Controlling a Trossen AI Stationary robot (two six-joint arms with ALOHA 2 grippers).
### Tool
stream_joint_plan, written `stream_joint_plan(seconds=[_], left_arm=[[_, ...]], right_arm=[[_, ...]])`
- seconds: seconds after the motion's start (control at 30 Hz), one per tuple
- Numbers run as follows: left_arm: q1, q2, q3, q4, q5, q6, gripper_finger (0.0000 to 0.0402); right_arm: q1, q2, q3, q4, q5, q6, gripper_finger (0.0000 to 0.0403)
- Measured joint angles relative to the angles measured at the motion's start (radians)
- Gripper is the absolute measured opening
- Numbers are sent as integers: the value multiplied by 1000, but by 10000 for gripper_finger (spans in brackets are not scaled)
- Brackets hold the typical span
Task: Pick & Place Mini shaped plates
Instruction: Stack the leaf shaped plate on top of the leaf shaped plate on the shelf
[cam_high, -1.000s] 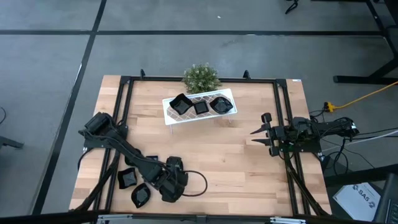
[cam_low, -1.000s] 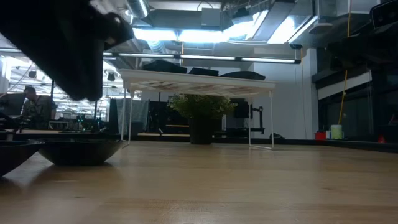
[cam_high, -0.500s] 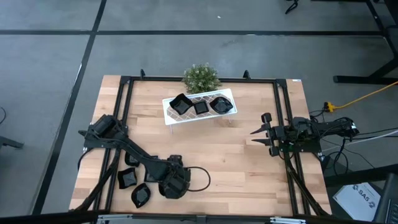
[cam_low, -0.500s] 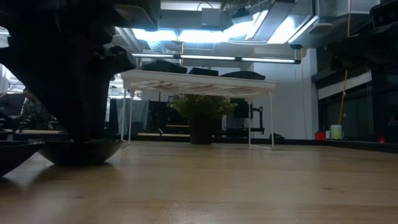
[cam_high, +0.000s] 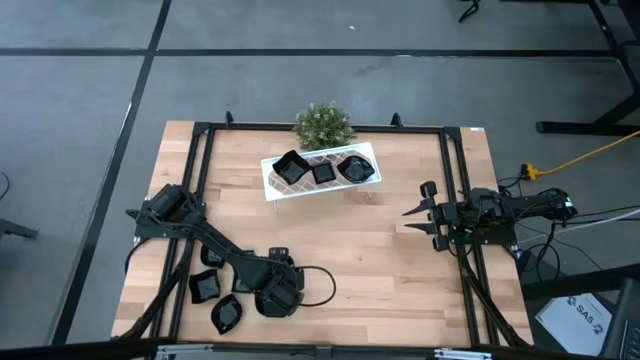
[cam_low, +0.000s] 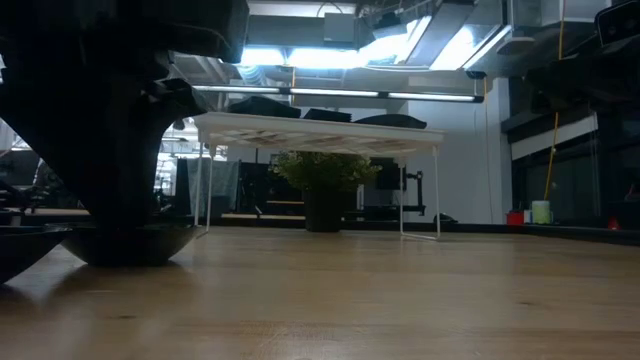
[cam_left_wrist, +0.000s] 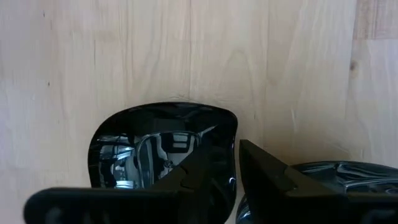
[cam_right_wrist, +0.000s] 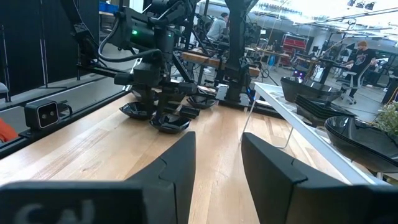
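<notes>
**Readable text: one partial marking, off the table**

From my station I can make out only one piece of lettering. In the high view, a white sheet or box (cam_high: 578, 318) lies on the floor past the table's near right corner, and it carries dark letters that look like "SAS"; I can't read the rest. Nothing else gives me text: I find no legible labels, numbers or signs on the table, the arms, or in the room behind.
</notes>
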Motion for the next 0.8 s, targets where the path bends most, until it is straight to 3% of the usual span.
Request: stream_joint_plan(seconds=[0.8], left_arm=[[19,40,0,18,66,3,75]], right_arm=[[0,0,0,0,0,0,129]])
